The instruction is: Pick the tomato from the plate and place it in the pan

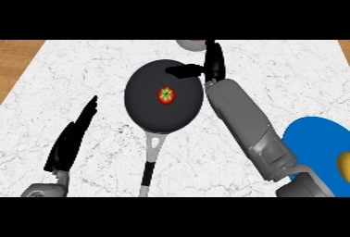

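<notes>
grey round object (191, 44) half hidden behind right robot hand (213, 65)

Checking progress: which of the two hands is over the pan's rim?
The right hand, open at the pan's far rim beyond the tomato; the left hand rests over bare counter.

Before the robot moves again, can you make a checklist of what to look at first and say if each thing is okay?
1. Tomato lies in the pan, near the middle: ok.
2. Right hand has let go; its fingers are straight and its thumb points over the pan's rim, apart from the tomato: ok.
3. Left hand is open at the left, away from the pan: ok.
4. Pan sits flat on the counter, handle toward the robot: ok.
5. Blue plate no longer holds the tomato: ok.
6. Yellow thing at the plate's right edge: cannot tell what it is.
</notes>
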You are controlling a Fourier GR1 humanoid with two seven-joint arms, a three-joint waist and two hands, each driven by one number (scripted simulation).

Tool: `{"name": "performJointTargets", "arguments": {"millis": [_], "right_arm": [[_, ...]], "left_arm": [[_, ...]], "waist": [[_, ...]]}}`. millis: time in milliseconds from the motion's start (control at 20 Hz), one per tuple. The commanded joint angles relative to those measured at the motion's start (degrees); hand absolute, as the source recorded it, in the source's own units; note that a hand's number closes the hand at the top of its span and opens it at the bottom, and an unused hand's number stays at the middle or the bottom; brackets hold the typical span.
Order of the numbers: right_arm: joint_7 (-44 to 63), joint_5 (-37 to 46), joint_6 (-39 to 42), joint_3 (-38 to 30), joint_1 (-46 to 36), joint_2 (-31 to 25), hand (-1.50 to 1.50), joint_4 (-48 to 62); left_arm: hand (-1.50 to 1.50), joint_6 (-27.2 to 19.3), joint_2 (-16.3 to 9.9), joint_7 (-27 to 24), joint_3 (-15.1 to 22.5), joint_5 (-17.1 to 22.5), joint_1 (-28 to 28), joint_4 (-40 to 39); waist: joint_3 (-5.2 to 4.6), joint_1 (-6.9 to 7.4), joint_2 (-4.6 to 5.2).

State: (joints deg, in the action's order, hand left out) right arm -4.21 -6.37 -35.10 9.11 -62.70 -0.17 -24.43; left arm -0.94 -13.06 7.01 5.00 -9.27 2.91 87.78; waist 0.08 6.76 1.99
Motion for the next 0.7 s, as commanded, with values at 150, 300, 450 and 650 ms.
{"name": "performJointTargets", "arguments": {"millis": [150, 300, 450, 650], "right_arm": [[-9.7, -4.0, 3.5, -7.3, 0.5, -4.2, -1.5, 2.9], [-18.4, -3.9, 7.8, -8.5, 6.2, -7.6, -1.5, 5.1], [-20.7, -3.9, 11.4, -9.5, 6.7, -10.6, -1.5, 6.0], [-21.6, -3.3, 18.1, -9.7, 9.6, -16.9, -1.5, 6.5]], "left_arm": [[0.0, -0.3, -1.4, 1.9, -2.0, 0.5, -4.5, 4.3], [0.0, -0.8, -0.6, 2.6, -2.2, 0.6, -4.1, 3.8], [0.0, -0.3, -0.7, 0.3, -2.9, 1.1, -6.6, 3.8], [0.0, -1.3, 0.5, -0.8, -1.8, -0.7, -7.8, 4.4]], "waist": [[0.01, -3.86, -1.19], [0.03, -4.2, -0.96], [-0.03, -4.92, -1.35], [-0.03, -5.65, -1.63]]}}
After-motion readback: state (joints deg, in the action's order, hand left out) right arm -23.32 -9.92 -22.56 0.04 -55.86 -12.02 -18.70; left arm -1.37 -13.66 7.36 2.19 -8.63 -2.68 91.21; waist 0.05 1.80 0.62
